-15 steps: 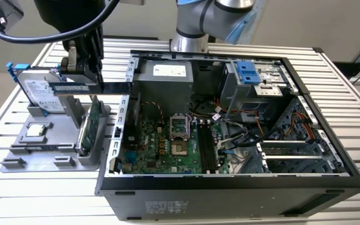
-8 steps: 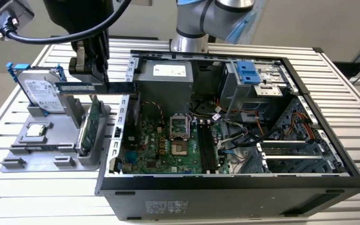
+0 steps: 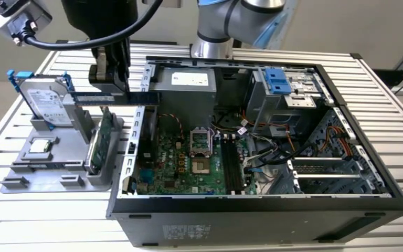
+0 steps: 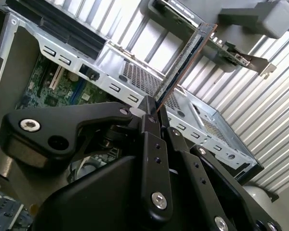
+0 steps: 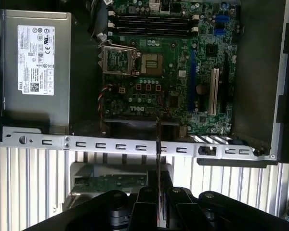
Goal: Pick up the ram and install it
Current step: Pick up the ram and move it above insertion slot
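**Pincer and ram, exterior view.** The pincer point(image 3: 110, 88) is closed on the ram point(image 3: 142, 97), in the upper left of the frame. The stick's long axis lies level, running toward the exterior view's right (it is seen edge-on in the first wrist view), and one end reaches over the left wall of the computer case point(image 3: 257, 203). The memory slots point(image 3: 231, 165) lie lower, near frame centre, well apart from the ram.
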